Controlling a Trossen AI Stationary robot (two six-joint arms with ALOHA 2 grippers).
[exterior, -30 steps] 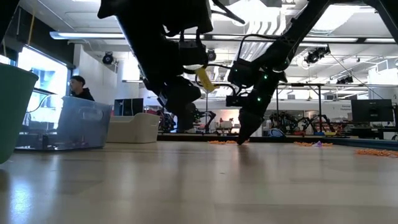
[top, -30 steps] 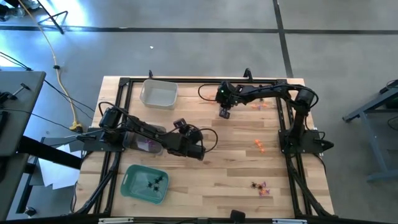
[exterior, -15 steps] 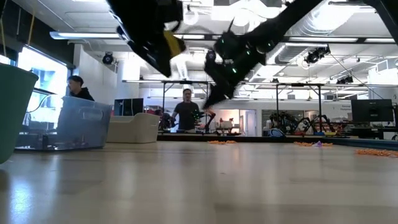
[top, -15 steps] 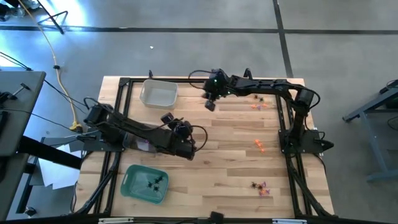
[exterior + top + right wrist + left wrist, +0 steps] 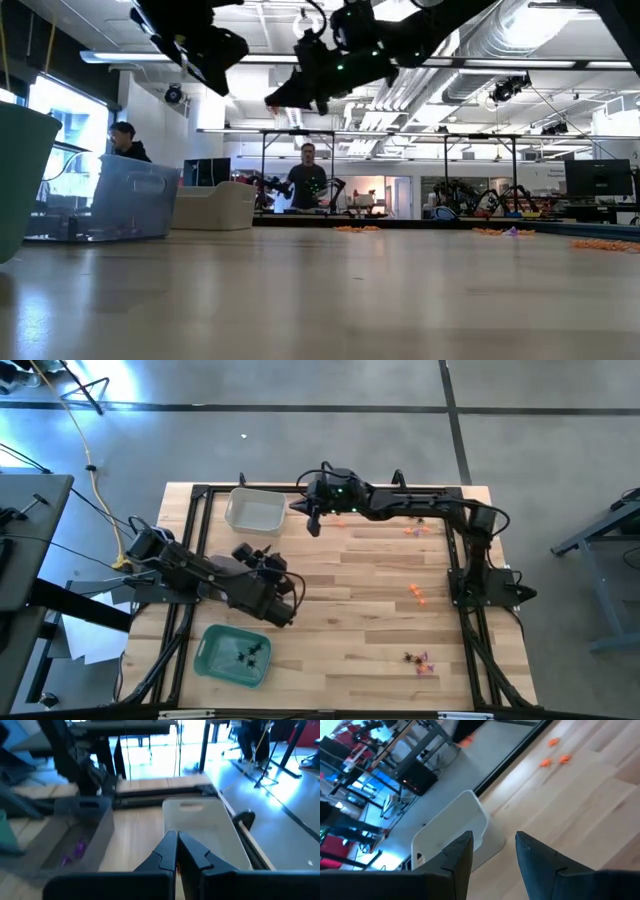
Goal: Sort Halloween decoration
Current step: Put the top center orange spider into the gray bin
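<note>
My right gripper (image 5: 312, 520) hangs shut, high above the table, just right of the white tray (image 5: 255, 512); in its wrist view the tray (image 5: 205, 827) lies ahead. A thin orange sliver (image 5: 176, 866) of Halloween decoration shows between its fingers. My left gripper (image 5: 248, 553) is open and empty, raised over the clear tray (image 5: 232, 592), which holds purple trinkets (image 5: 75, 849). It faces the white tray (image 5: 450, 837). Black spider trinkets lie in the green tray (image 5: 233, 656). Orange trinkets (image 5: 418, 528) lie loose at the far right. My right gripper pinches a tiny orange trinket (image 5: 176, 866) between its two fingers. Only a sliver of it shows in the slit between them. The fingers point nearly level toward the table's left, and the trinket is lifted clear of the table.
More orange trinkets (image 5: 417, 594) lie at the mid right, and a mixed heap (image 5: 420, 662) at the near right. A black frame (image 5: 200, 500) runs around the table edge. In the low view, people (image 5: 308, 180) stand in the room behind the table.
My right gripper has risen from the table by the far orange trinkets and swung toward the table's left, toward the white tray, tipping from pointing down to nearly level. My left gripper has lifted, drawn back toward the table's left and rolled, staying open.
</note>
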